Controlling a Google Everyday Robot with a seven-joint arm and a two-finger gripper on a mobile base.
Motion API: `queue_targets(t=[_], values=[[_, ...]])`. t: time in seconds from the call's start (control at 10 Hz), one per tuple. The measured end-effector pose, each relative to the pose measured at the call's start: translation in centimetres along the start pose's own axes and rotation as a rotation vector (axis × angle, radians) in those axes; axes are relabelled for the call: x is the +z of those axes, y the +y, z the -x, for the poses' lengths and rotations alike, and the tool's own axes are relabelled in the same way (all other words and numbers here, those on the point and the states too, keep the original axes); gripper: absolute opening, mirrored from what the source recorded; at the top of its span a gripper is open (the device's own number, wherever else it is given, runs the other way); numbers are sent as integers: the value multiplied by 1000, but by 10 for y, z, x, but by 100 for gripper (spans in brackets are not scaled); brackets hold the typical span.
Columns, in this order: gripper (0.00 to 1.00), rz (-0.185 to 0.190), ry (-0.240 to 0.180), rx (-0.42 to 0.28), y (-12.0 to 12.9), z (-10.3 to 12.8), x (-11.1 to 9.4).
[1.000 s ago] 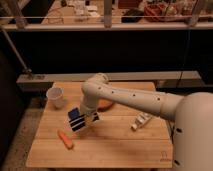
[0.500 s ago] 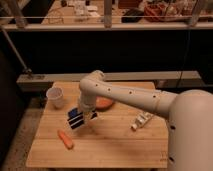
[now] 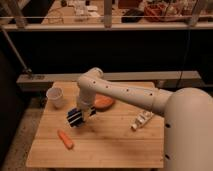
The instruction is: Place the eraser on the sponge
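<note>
Clamping eraser (image 3: 75, 118), claw (image 3: 85, 113) hangs above table (image 3: 117, 147) left-centre; orange piece (image 3: 65, 139) lies nearer front-left edge.

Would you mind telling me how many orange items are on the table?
2. The orange bowl sits back centre, partly behind the arm; the orange carrot-like piece lies front left. The gripper, shut on the eraser, hangs between them. More may hide behind the arm.

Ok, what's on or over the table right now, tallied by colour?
Orange: 2, bowl, carrot-like piece
White: 2, cup, small object
Black: 1, eraser, held in gripper above the table's left half
Total: 5; sponge not visible
</note>
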Motion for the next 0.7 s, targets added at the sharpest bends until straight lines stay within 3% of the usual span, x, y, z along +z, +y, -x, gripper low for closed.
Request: queue_targets(t=[0.7], values=[[0,-10,6,-24,-12,-1,2]])
